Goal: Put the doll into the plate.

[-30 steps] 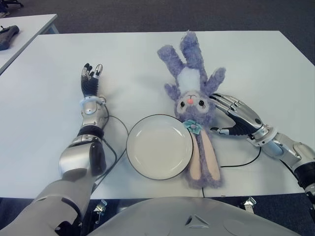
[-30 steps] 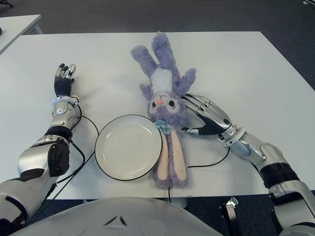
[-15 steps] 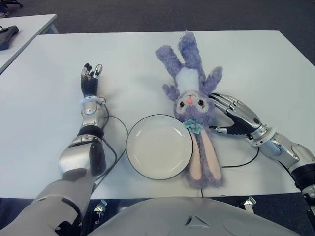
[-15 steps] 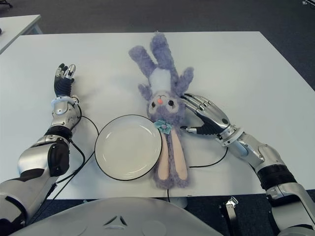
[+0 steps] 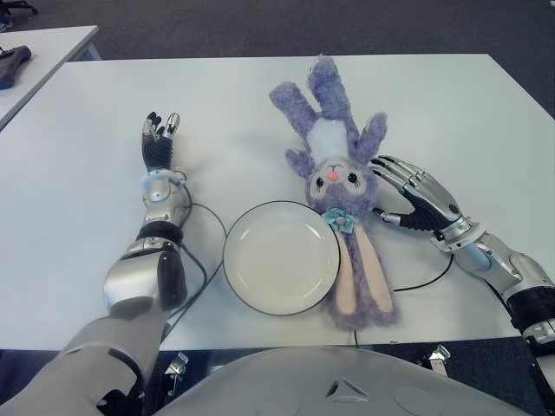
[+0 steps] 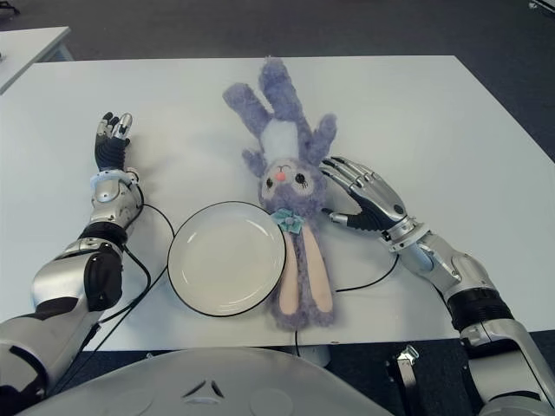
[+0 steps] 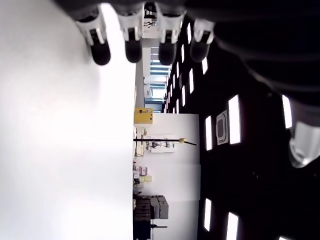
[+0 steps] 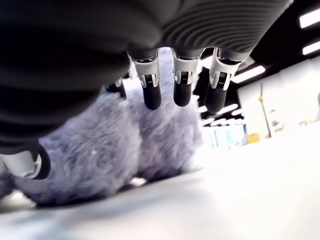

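A fluffy purple rabbit doll (image 5: 334, 169) lies on its back on the white table (image 5: 451, 104), legs pointing away from me and long ears (image 5: 360, 282) reaching toward the front edge. An empty white plate (image 5: 281, 258) with a dark rim sits just left of the ears, touching them. My right hand (image 5: 408, 195) is open on the right side of the doll's head, fingers spread against the fur. In the right wrist view the fingertips (image 8: 151, 92) hover over the purple fur (image 8: 100, 155). My left hand (image 5: 159, 139) shows far left of the plate, fingers straight, holding nothing.
A black cable (image 5: 206, 238) curls on the table between my left arm and the plate, and another (image 5: 425, 282) runs under my right forearm. A second white table (image 5: 48, 48) with a dark object (image 5: 13, 62) stands at the far left.
The doll's body and legs have swung a little to the left while its ears shifted slightly right. My right hand has moved a bit farther along the head and closed slightly. The left arm stays still.
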Robot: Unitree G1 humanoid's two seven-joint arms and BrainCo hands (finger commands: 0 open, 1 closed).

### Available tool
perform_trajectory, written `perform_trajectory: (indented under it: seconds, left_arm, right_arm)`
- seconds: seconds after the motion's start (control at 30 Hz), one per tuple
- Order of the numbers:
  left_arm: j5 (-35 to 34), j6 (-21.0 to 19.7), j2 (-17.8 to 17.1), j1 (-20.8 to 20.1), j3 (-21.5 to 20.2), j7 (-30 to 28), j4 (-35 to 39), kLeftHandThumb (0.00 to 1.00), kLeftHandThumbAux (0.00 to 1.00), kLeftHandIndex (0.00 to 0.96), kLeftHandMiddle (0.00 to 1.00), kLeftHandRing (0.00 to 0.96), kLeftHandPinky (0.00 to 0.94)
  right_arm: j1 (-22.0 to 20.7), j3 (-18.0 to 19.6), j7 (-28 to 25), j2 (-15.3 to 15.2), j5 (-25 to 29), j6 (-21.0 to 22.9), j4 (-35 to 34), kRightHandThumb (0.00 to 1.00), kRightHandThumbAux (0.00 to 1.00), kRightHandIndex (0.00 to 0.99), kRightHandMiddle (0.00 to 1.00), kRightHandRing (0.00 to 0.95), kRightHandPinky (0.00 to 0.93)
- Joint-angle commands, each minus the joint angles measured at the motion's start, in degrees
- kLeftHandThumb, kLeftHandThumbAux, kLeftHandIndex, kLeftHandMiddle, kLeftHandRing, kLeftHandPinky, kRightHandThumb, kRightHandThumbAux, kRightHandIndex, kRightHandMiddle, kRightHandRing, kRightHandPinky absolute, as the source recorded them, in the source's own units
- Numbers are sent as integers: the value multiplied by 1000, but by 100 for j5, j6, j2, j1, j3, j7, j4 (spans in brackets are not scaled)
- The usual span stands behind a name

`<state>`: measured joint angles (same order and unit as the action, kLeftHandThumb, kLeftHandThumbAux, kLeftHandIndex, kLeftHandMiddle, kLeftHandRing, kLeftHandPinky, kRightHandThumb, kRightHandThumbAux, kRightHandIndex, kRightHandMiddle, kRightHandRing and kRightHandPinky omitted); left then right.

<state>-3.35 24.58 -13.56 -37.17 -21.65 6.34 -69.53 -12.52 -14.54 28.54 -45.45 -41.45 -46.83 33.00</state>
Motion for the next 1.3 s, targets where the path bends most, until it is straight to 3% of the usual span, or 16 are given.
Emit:
perform_trajectory:
  seconds: [0.03, 0.27, 0.5, 0.67, 1.3]
  left_arm:
    - [-1, -728, 530, 1134, 5, -62, -814, 0, 480, 44, 83, 50, 4]
    - [-8, -712, 515, 1140, 5, -84, -817, 0, 480, 44, 84, 51, 4]
    - [13, -691, 517, 1142, 25, -76, -814, 0, 484, 41, 78, 46, 8]
    - [22, -710, 517, 1138, 37, -68, -816, 0, 478, 38, 78, 46, 3]
    - [34, -732, 531, 1130, 53, -19, -817, 0, 486, 38, 76, 45, 7]
  right_arm:
    - [-635, -216, 423, 188, -272, 181, 1974, 459, 390, 0, 0, 2, 141]
    - [-1104, -175, 667, 455, 0, -34, 2530, 454, 420, 0, 0, 42, 193]
    - [-1336, -115, 1065, 609, 113, -273, 2882, 402, 461, 0, 0, 45, 124]
    - [-1375, -64, 1006, 657, 282, -386, 2999, 387, 477, 0, 2, 42, 109]
    - [-1536, -15, 707, 757, 614, -544, 3294, 400, 514, 0, 50, 128, 263]
